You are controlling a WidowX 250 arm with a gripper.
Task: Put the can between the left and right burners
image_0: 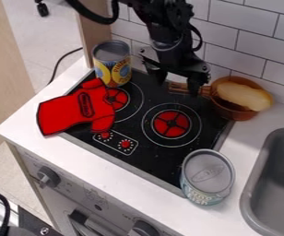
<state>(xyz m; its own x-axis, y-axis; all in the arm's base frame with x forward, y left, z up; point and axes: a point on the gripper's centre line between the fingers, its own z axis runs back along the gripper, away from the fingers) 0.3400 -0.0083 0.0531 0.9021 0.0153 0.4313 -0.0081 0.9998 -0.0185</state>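
From where I stand, the black two-finger claw hangs over the back of the black toy stovetop, and it is wide, its fingertips spread well apart. The black arm comes down from the top edge, in front of the white tiled wall.

I see two cans. One, with a silver lid and a pale teal label, stands upright at the front right corner of the stovetop. The other, a yellow and blue can with a metal top, stands upright at the back left corner. The red left burner and the red right burner lie between the cans, both of which are outside the gap between the burners.

A red cloth oven mitt lies across the stovetop's left edge, partly over the left burner. At the back right corner, a round brown bowl holds a pale yellow oblong thing. The grey sink is set into the white surface on the right.
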